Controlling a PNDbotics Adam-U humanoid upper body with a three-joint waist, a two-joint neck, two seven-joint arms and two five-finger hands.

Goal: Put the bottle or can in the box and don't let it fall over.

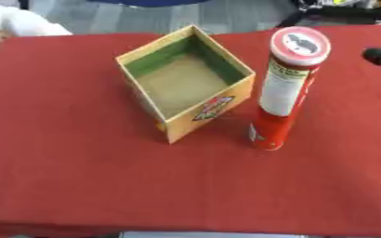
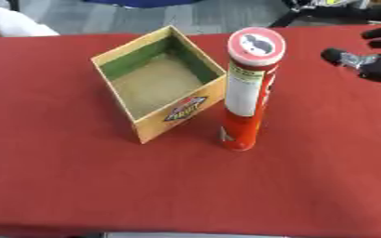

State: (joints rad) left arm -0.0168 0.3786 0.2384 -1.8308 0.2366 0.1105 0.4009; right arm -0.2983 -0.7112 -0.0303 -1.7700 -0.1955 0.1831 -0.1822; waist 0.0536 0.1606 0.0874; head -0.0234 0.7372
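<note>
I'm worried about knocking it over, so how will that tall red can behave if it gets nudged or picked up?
The red can stands upright, tall on a narrow base, so a push near its lid would probably tip it. Its round body would likely roll once down. It looks stiff, probably holding shape when gripped. The right robot hand is at the picture's right edge, not touching it.

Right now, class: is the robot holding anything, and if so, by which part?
Nothing is held. The right hand is apart from the upright can; the box is empty.

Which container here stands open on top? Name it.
The cardboard box: its top is open and its inside empty. The tall red can beside it stands upright, capped with a lid.
</note>
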